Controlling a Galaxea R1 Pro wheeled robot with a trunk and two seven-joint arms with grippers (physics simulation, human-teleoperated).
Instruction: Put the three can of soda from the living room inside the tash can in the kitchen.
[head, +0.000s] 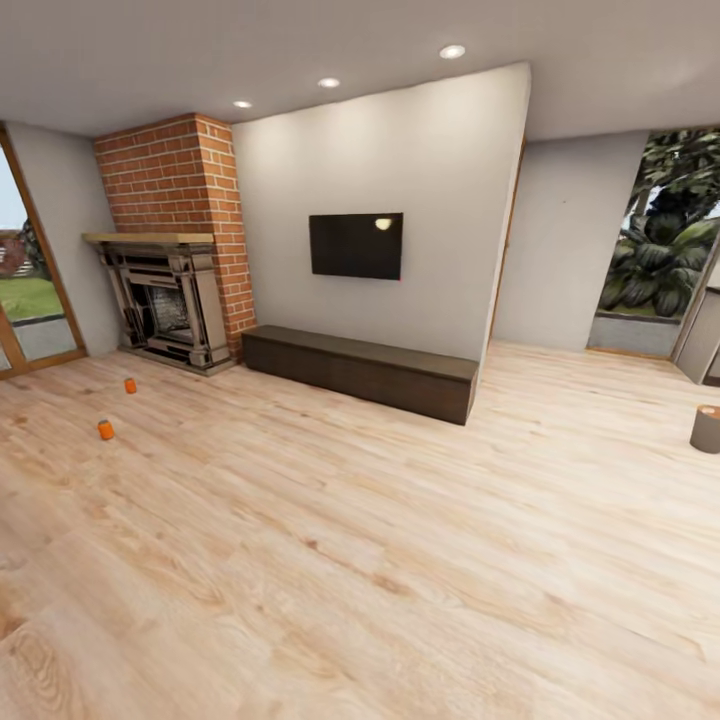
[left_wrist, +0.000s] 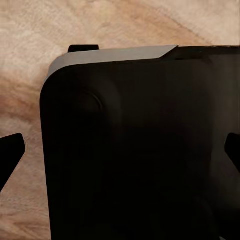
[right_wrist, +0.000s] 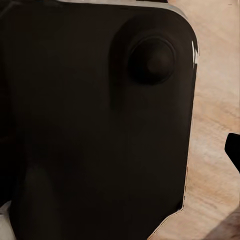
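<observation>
Left end effector (left_wrist: 120, 150): dark fingertips (left_wrist: 11, 155) at opposite edges of the left wrist view, well apart, so spread wide; nothing between them but a large black robot body panel (left_wrist: 135, 150) with a grey top edge, wood floor (left_wrist: 30, 75) beyond. Right end effector: one dark fingertip (right_wrist: 234, 150) at the edge of the right wrist view, the other out of view, so cannot tell whether spread or pressed together; in front, a black robot panel (right_wrist: 95, 125) with a round knob (right_wrist: 151, 60), pale wood floor beside it.

Farther out, in the head view: two orange soda cans on the wood floor (head: 360, 560) at far left, apart from each other, the nearer can (head: 105, 430) and the farther can (head: 130, 385), both upright as far as can be told, in front of the red-brick fireplace (head: 170, 290). Black TV (head: 355, 245) on the grey wall, long dark low cabinet (head: 360, 370) beneath it. Trash can (head: 706, 428) at the far right edge, standing on the floor, orange-brown inside at the rim, well apart from the cans. Glass door (head: 25, 290) at far left, window with foliage (head: 665, 240) at right.
</observation>
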